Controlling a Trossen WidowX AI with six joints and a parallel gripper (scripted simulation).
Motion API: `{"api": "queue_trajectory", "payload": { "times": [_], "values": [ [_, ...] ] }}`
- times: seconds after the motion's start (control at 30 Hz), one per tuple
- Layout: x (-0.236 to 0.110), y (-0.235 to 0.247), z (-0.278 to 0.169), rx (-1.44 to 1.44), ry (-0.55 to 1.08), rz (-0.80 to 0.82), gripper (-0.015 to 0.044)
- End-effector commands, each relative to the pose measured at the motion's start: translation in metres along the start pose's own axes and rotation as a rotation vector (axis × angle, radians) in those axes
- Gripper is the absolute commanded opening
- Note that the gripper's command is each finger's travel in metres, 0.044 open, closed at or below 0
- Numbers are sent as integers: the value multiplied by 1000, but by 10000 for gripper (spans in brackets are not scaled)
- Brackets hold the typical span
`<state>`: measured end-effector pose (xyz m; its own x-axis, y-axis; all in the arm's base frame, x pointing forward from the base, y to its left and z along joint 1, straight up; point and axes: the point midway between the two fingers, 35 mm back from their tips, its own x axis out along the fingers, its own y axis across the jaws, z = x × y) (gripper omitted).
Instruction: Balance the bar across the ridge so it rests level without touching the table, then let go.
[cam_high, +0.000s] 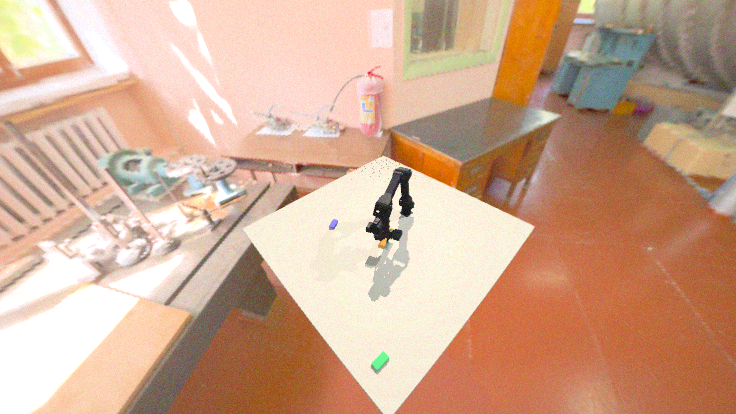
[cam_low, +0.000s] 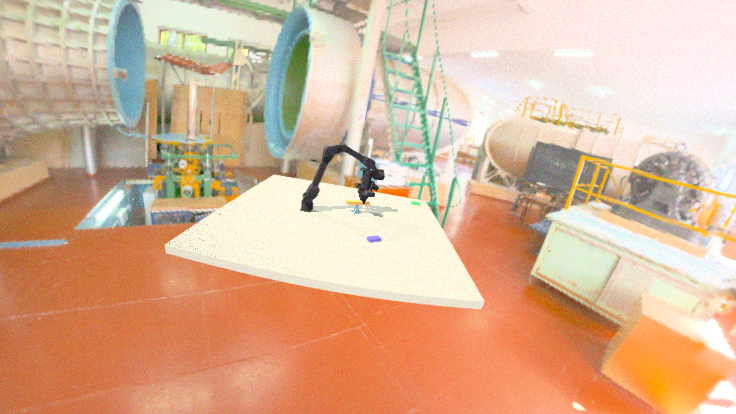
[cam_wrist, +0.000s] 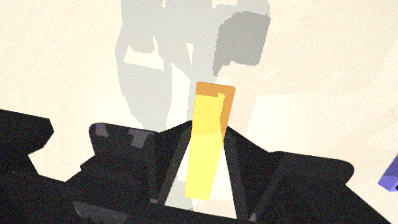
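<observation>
Black parallel-jaw gripper (cam_wrist: 202, 150) clamped on long yellow-orange bar (cam_wrist: 207, 137), held above cream bench (cam_high: 437, 267); grey ridge block (cam_wrist: 242, 42) ahead

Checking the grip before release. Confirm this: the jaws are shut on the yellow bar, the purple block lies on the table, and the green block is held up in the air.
One thing is wrong: the green block is not in the air; the top view shows it lying on the table near the front corner. The rest stands: the gripper is shut on the bar, and the purple block lies on the table.
</observation>
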<state>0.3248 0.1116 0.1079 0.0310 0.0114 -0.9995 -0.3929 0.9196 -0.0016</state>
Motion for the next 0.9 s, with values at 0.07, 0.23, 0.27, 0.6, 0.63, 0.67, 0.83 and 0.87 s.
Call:
{"api": "queue_trajectory", "payload": {
  "times": [0.07, 0.23, 0.27, 0.6, 0.63, 0.67, 0.83, 0.87],
  "values": [
    [0, 0, 0, 0, 0, 0, 0],
    [0, 0, 0, 0, 0, 0, 0],
    [0, 0, 0, 0, 0, 0, 0],
    [0, 0, 0, 0, 0, 0, 167],
    [0, 0, 0, 0, 0, 0, 167],
    [0, 0, 0, 0, 0, 0, 167],
    [0, 0, 0, 0, 0, 0, 167],
    [0, 0, 0, 0, 0, 0, 167]
  ]
}}
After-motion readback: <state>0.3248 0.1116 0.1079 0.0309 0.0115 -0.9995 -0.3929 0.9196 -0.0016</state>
